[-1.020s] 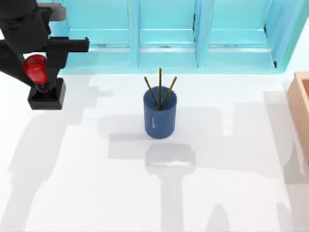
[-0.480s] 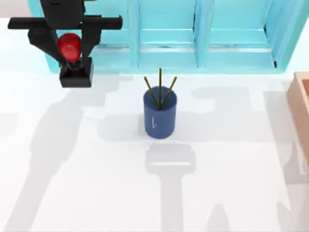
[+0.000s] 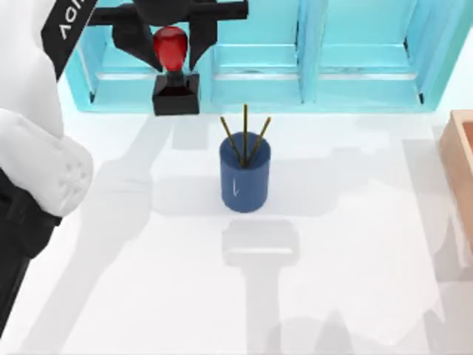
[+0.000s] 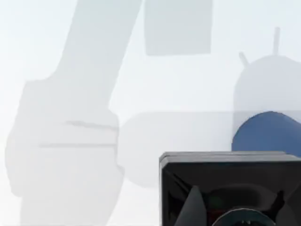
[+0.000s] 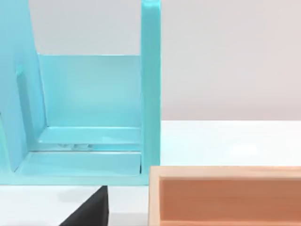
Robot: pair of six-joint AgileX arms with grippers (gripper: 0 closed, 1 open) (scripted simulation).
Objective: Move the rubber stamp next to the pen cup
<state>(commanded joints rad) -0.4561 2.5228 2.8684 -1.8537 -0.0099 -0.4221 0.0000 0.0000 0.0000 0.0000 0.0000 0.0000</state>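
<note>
Fingers of the left gripper [image 3: 171, 46] clamp the red knob of the rubber stamp [image 3: 175, 81], held upright, base downward, above the table beyond and left of the pen cup [image 3: 244, 180].

The left gripper [image 3: 171, 46] is cut off by the top edge in the top view. Its black fingers [image 3: 198, 46] hide the sides of the small stamp with the shiny red knob and black square base [image 3: 175, 92]. In the left wrist view that base covers the bottom of the dark blue round cup [image 4: 266, 132]. The light brown wooden box [image 3: 460, 166] runs off the right edge.
</note>
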